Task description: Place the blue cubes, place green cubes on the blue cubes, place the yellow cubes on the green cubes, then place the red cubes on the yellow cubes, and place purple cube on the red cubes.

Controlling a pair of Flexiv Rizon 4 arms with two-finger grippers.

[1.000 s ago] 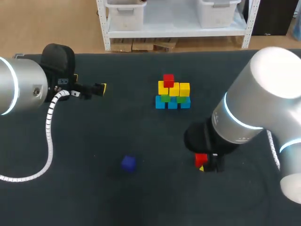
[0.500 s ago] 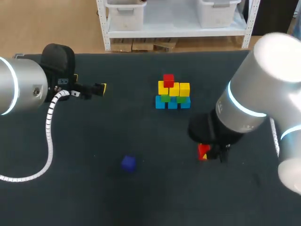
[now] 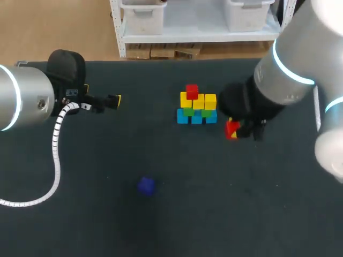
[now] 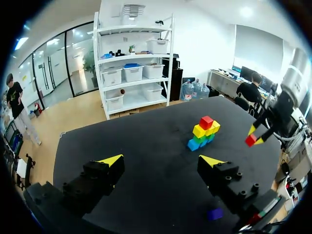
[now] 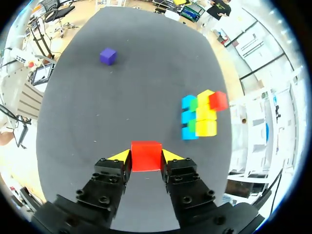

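A dark-surfaced table (image 3: 161, 225) is shown. Directly on it, toward the far side, a row of blue cubes (image 3: 196, 118) is set, each slightly apart from the next. A single purple cube (image 3: 146, 185) is laid well apart from them, nearer the robot's side.

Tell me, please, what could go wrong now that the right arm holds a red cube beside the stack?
1. The held red cube hangs close beside the stack; a sideways approach might topple it.
2. The open spot on the yellow cubes lies right next to the placed red cube, so the right tool could nudge that one off.
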